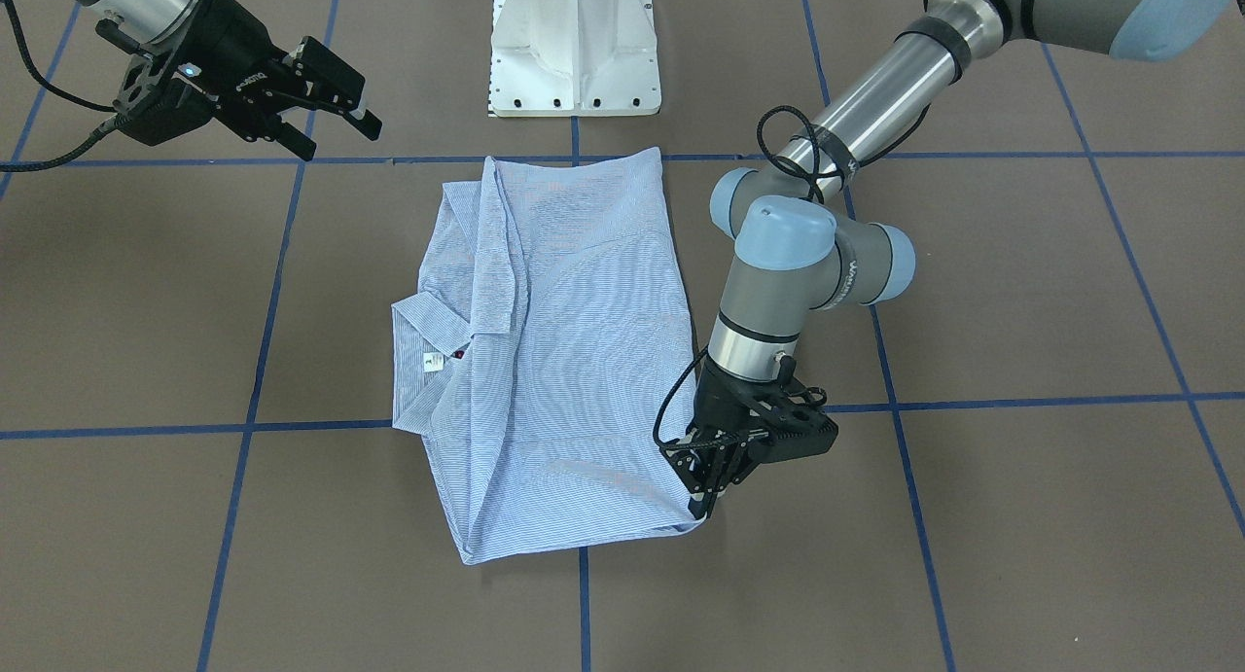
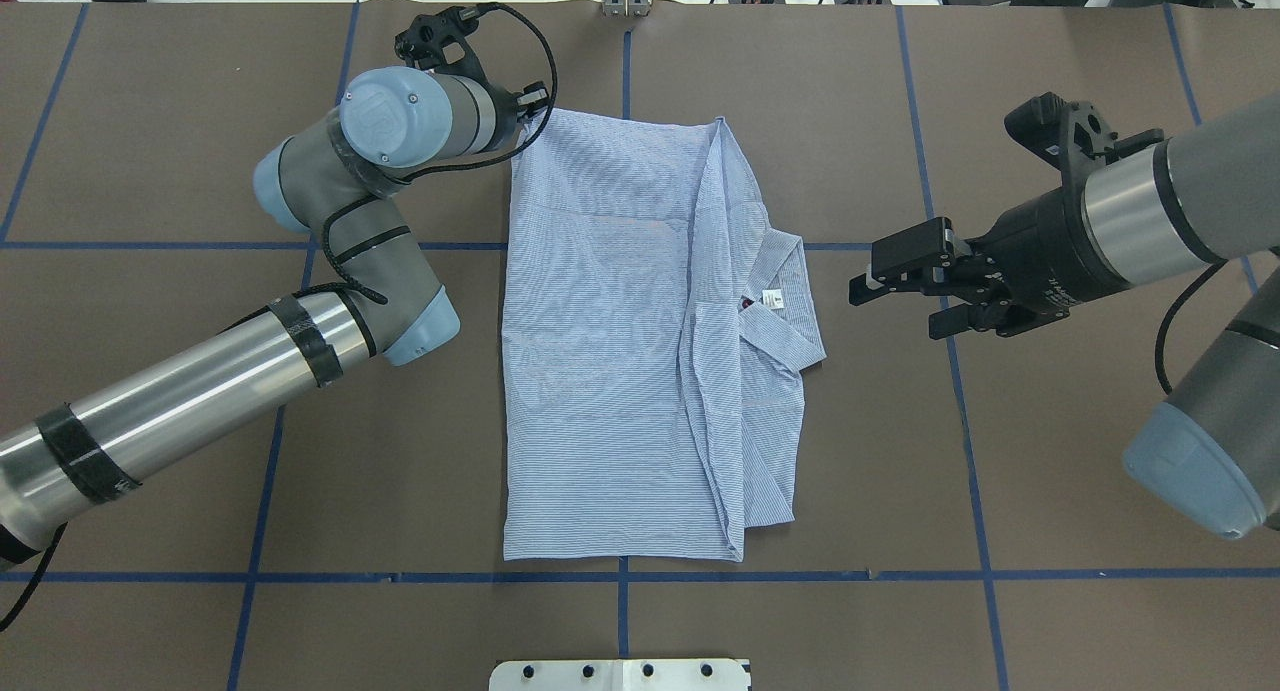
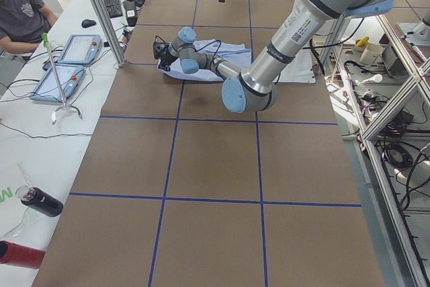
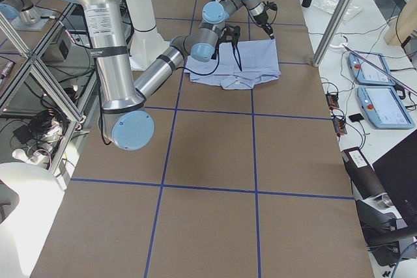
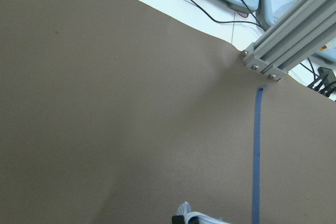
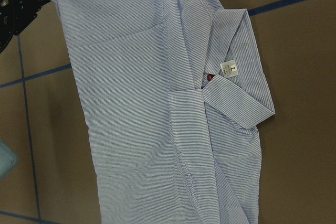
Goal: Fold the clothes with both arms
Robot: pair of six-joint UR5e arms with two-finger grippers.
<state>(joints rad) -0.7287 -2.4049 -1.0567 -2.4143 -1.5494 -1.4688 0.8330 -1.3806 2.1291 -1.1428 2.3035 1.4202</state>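
Cloth: light blue-and-white striped fabric shirt [image 2: 600,351]; likely soft, limp, light; take at corners.
Left pincer [image 1: 702,505]: pinching shirt's corner [image 1: 681,524].
Right pincer [image 2: 895,309]: spread wide, empty, beside collar [image 2: 790,306].

shirt [image 2: 620,351] thin cloth; table [image 2: 1000,471] matt; left arm [image 2: 200,391] glossy metal

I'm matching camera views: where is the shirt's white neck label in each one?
Front-facing: neck label left of centre.
Overhead: label right of centre.
Right wrist: label upper right.
Left wrist: not in it.
Both side views: too small to tell.
Shared landmark: the shirt collar.
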